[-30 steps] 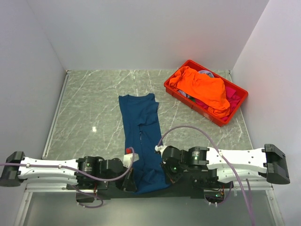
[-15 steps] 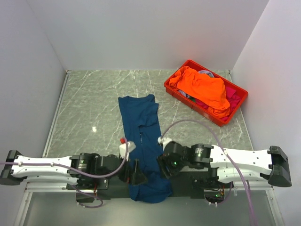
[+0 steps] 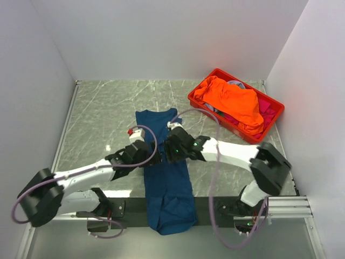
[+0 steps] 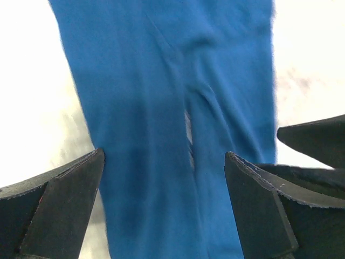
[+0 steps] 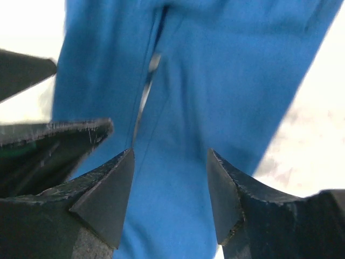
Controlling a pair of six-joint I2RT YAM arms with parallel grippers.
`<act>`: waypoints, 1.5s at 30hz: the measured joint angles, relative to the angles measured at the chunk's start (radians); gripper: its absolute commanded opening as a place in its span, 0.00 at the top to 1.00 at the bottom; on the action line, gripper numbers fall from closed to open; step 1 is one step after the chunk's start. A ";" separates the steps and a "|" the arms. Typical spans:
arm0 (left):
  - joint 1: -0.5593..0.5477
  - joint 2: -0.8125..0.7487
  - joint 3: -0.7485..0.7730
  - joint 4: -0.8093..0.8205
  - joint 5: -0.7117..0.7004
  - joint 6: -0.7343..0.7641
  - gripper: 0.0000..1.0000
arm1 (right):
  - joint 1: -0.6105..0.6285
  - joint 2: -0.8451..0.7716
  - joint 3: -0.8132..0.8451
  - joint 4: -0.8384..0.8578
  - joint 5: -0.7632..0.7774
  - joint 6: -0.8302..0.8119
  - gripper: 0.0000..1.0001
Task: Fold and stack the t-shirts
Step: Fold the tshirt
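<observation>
The navy-blue t-shirt (image 3: 167, 186) lay on the grey marble-pattern table (image 3: 102, 118) as a long narrow strip. Its far end was well into the back half of the table, and its near end hung over the table's front edge between the two arm bases. A lengthwise crease ran along the middle of the cloth.

The left gripper (image 4: 164, 156) hung over the left part of the strip with its jaws spread wide and nothing between them. The right gripper (image 5: 170, 154) was just beside it over the right part, its jaws also parted and grasping nothing.

In the far right corner stood the red crate (image 3: 193, 100). The orange t-shirt (image 3: 232, 102) was heaped on top in it, and magenta-pink cloth (image 3: 265, 107) showed beneath.
</observation>
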 measured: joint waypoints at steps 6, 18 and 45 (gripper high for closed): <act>0.129 0.209 0.039 0.143 0.047 0.092 0.01 | -0.067 0.243 0.160 0.023 0.005 -0.051 0.39; 0.358 0.491 0.216 0.357 0.201 0.158 0.01 | -0.184 0.462 0.397 0.003 -0.068 -0.082 0.39; 0.466 0.188 0.345 0.202 0.209 0.196 0.01 | -0.142 -0.013 0.205 0.051 -0.120 -0.127 0.45</act>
